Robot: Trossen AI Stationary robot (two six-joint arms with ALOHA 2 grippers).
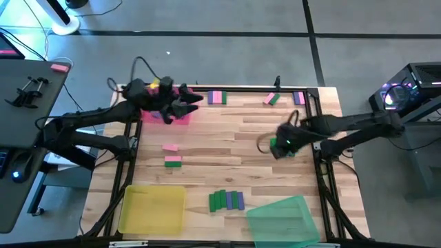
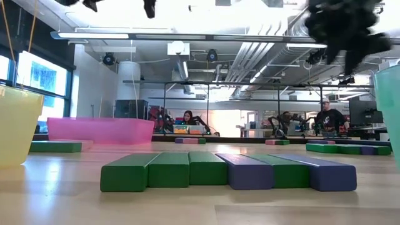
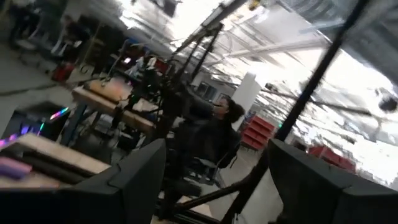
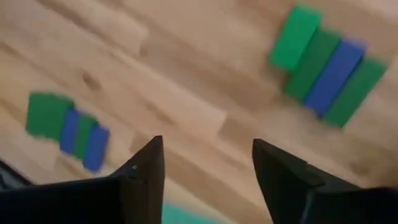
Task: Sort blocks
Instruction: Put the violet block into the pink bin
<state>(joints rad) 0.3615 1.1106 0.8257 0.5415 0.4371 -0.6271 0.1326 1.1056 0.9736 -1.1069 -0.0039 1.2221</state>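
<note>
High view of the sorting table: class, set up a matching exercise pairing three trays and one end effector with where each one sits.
Column 1:
1. pink tray
2. yellow tray
3. green tray
4. right end effector

Column 2:
A. table's near edge, picture's left
B. above the wood by the table's right side
C. far edge, beneath the left end effector
D. near edge, right of the row of blocks

Pairs: 1-C, 2-A, 3-D, 4-B

both grippers (image 1: 195,103) (image 1: 273,146) open, empty
</note>
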